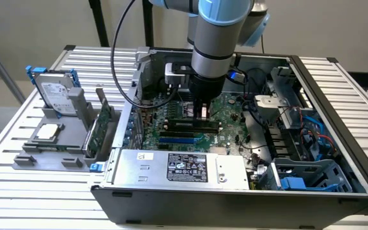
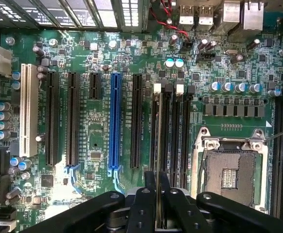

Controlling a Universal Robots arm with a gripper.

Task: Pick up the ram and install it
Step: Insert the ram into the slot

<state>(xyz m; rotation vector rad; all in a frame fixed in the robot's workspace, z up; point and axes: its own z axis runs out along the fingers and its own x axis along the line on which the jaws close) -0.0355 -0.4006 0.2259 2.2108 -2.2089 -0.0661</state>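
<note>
My gripper (image 1: pixel 203 114) reaches down inside the open computer case (image 1: pixel 337 143), just above the motherboard (image 1: pixel 229 108). In the wrist view the two black fingers (image 2: pixel 146 199) stand close together, and the gripper (image 2: pixel 157 194) is shut on the ram (image 2: pixel 157 145). The ram appears edge-on as a thin pale strip running along one of the long black memory slots (image 2: pixel 165 131), next to white latches (image 2: pixel 157 88). I cannot tell whether it is seated in the slot or just above it.
A CPU socket (image 2: pixel 231 172) lies beside the memory slots, and a blue slot (image 2: pixel 114 121) and several black slots lie on the other side. A power supply (image 1: pixel 184 167) fills the case front. A grey rack (image 1: pixel 56 143) at the exterior view's left holds a hard drive (image 1: pixel 56 93) and green cards (image 1: pixel 101 129).
</note>
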